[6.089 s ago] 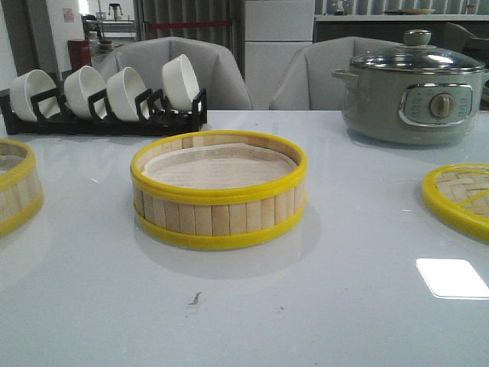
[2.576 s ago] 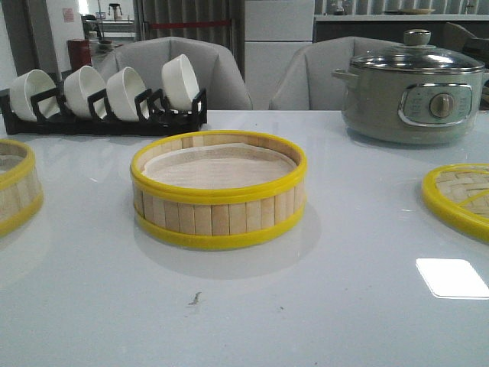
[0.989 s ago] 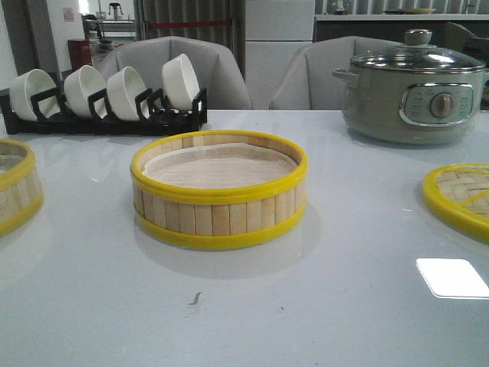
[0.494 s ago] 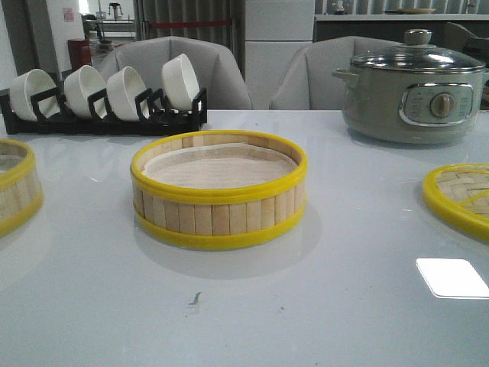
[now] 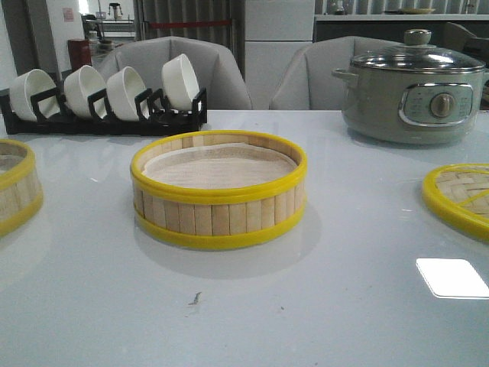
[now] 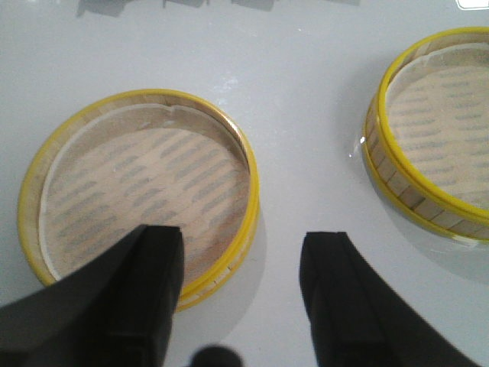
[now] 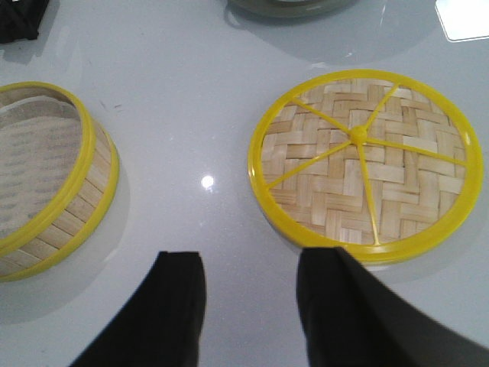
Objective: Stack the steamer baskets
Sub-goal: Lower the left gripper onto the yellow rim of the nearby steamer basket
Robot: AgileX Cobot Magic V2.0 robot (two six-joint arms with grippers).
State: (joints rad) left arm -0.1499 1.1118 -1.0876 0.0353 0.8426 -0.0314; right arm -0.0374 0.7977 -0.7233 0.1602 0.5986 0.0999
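Observation:
One steamer basket [image 5: 218, 189] stands in the middle of the white table, a ring of pale slats with yellow bands and a whitish liner. The other steamer basket [image 5: 15, 185] sits at the far left edge, partly cut off. In the left wrist view my left gripper [image 6: 244, 241] hangs open above the table, one finger over the rim of the left basket [image 6: 137, 195], with the middle basket [image 6: 435, 145] farther off. My right gripper [image 7: 248, 264] is open over bare table between the middle basket [image 7: 46, 183] and the lid. Neither gripper shows in the front view.
A flat woven-bamboo lid [image 5: 462, 195] with a yellow rim lies at the right, also seen as the lid [image 7: 363, 164]. A grey electric pot [image 5: 412, 88] stands at the back right. A black rack of white bowls [image 5: 107, 95] lines the back left.

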